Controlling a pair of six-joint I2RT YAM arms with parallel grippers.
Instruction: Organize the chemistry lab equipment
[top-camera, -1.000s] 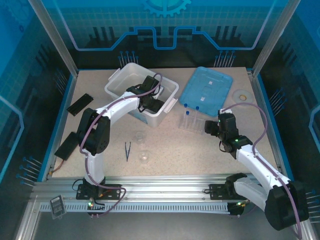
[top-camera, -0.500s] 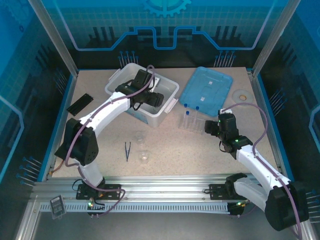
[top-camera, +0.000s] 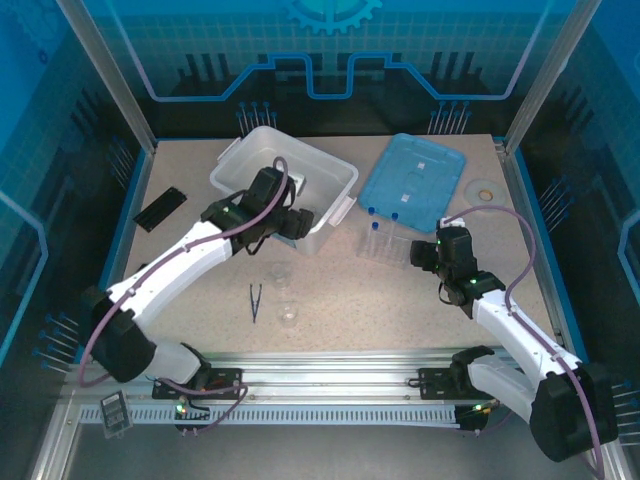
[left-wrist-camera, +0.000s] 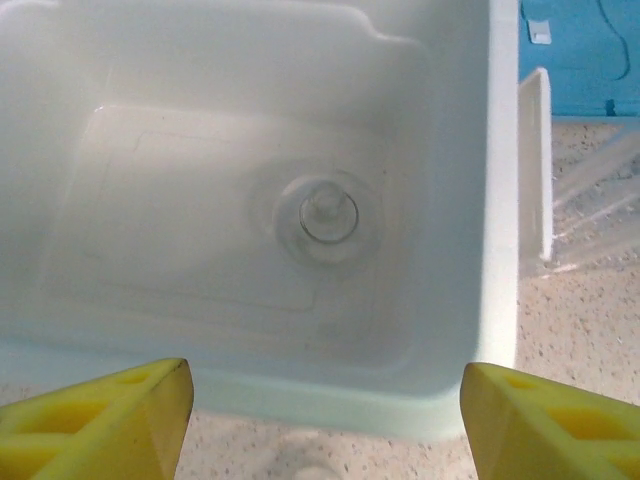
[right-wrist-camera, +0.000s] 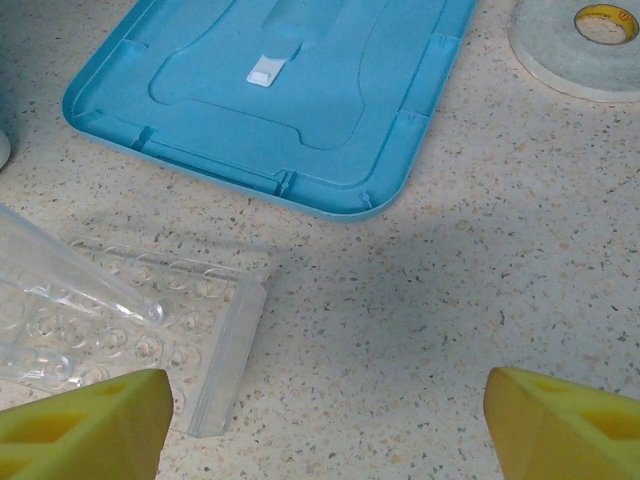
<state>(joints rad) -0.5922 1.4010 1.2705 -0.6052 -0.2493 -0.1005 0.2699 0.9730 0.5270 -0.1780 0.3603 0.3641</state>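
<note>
Okay, a small clear glass vessel (left-wrist-camera: 328, 215) sits mouth-up on the floor of the white plastic bin (top-camera: 250, 150), a touch toward 4 o'clock from the floor's centre. Over the bin's near wall hangs the left gripper (left-wrist-camera: 325, 400), its yellow fingertips (left-wrist-camera: 100, 410) spread wide and nothing between them.

Out on the speckled table (top-camera: 400, 310), a small clear glass beaker (top-camera: 280, 271) stands at 6 o'clock from the bin. A second glass beaker (top-camera: 289, 314) is nearer the arm bases. The thin dark tweezers (top-camera: 256, 300) lie flat just at 9 o'clock from that pair, apart from both.

Across at 3 o'clock from the bin is the clear plastic tube rack (top-camera: 385, 248), with clear blue-capped tubes (top-camera: 373, 222) in it, three caps showing. The right gripper (right-wrist-camera: 325, 425) hovers just at 4 o'clock from the rack, low over bare table, jaws gaping and empty.

Beyond the rack, at 12 o'clock, lies the flat blue plastic lid (top-camera: 420, 180). A roll of pale tape (top-camera: 484, 188) rests at the lid's 3 o'clock. Far over at 9 o'clock from the bin, the flat black ridged strip (top-camera: 160, 208) lies alone.
</note>
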